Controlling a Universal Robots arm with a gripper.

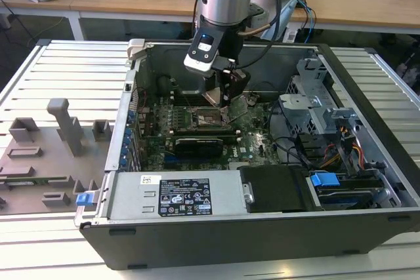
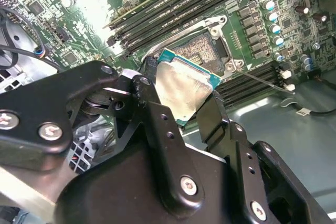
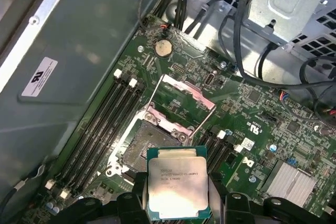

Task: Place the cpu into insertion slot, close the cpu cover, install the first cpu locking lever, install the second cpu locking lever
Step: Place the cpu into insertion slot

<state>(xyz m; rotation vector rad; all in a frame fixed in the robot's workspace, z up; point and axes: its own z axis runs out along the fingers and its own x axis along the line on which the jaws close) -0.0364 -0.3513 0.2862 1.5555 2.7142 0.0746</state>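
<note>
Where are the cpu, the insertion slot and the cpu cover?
cpu [image 3: 177,188], first wrist view, silver top.
insertion slot [image 3: 139,147], first wrist view, pin field.
cpu cover [image 3: 188,93], first wrist view, raised frame bar.

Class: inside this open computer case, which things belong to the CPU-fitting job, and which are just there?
Job: cpu, gripped by the gripper; insertion slot, empty; cpu cover, raised open.
Just there: memory slots; coin battery; power supply; heat sink.

The cpu [image 3: 177,190] between the jaws, above the insertion slot [image 3: 137,149], the cpu cover [image 3: 189,93] open beside it.
</note>
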